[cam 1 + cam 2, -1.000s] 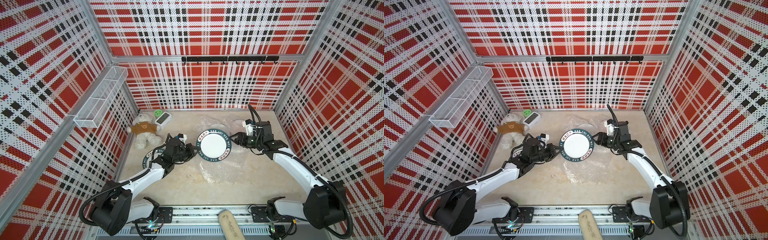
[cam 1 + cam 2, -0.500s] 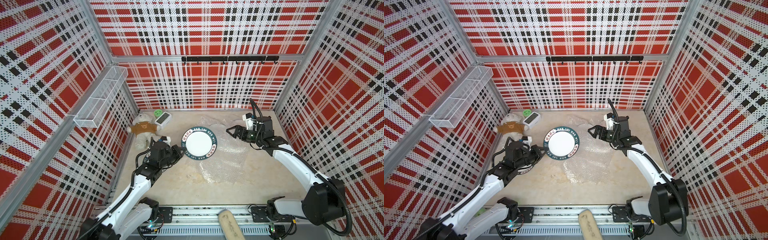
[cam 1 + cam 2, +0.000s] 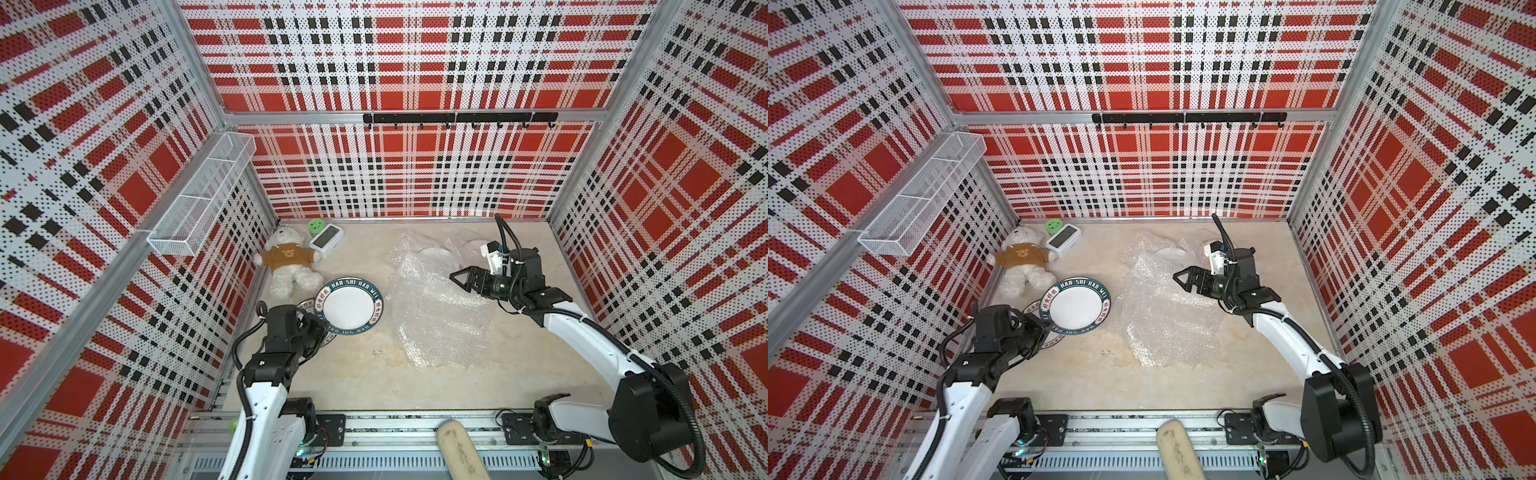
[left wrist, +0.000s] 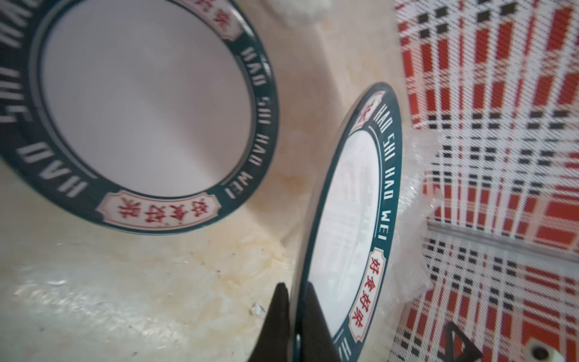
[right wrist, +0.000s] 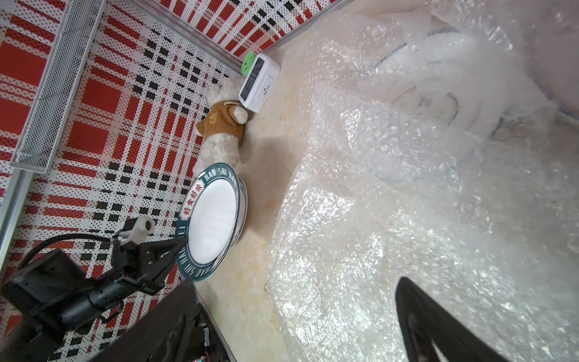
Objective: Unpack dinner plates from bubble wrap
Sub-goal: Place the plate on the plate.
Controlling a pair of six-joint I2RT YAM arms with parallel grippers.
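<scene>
"What's the left pincer [image 4: 296,316] doing?"
"It's pressed tight on the rim of a dark-banded plate [image 4: 344,219], which sticks out ahead of its tips, tilted off the table."
"And the second plate [image 4: 147,103]?"
"Flat on the table, well below those tips."
"The right pincer [image 5: 296,282]?"
"Spread wide, holding nothing. The bubble wrap [image 5: 407,203] lies crumpled beneath and ahead of it, and a wrapped plate [image 5: 438,94] shows faintly through further ahead."

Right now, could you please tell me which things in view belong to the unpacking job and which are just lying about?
Job: lettered plate in the left gripper, second lettered plate below it, bubble wrap, wrapped plates at the back, right gripper.
Lying about: teddy bear, white clock, wire basket.
</scene>
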